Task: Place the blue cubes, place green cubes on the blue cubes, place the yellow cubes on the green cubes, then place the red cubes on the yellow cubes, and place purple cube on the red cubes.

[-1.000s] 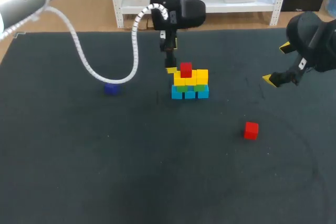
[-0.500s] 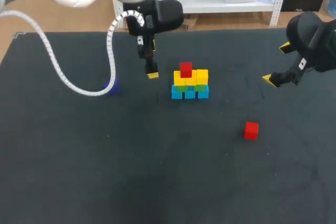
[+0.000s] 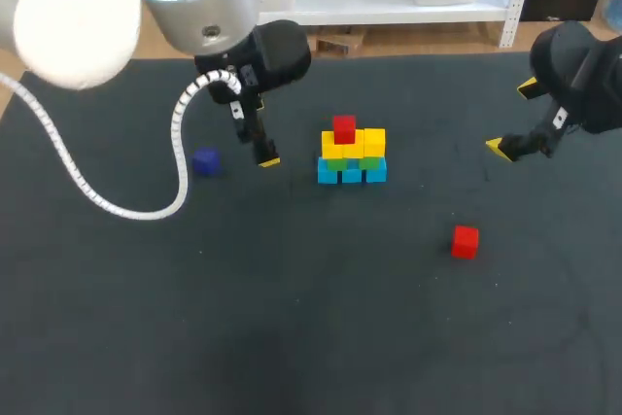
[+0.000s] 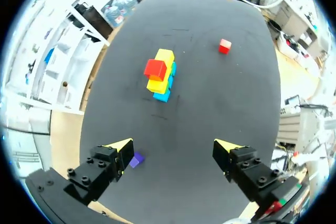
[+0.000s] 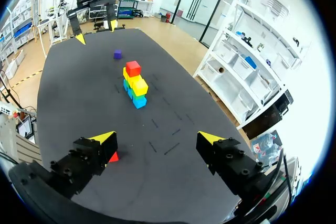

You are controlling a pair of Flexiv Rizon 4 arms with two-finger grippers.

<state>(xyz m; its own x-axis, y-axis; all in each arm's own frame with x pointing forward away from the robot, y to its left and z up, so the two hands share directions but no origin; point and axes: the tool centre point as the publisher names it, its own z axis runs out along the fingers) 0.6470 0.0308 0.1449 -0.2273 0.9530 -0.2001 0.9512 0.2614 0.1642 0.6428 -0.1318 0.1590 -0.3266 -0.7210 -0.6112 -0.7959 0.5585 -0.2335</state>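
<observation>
Loose red plastic cube [image 3: 465, 241] lies nearest on the black cloth table [image 3: 321, 337], alone, well apart from the rest. Past it stands the multicolour cube stack [image 3: 352, 157]: blue row on the table, green, then yellow, with a top red cube [image 3: 344, 128]. Small purple cube [image 3: 205, 162] sits left of the stack, near the left gripper [image 4: 175, 148], fingers spread, empty. Right gripper [image 5: 156, 140] is off to the right, fingers spread wide, holding nothing.

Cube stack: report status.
Open, empty: left jaws, right jaws. One top red cube on the stack; loose red cube and purple cube on the table. Left jaws hang between purple cube and stack.
</observation>
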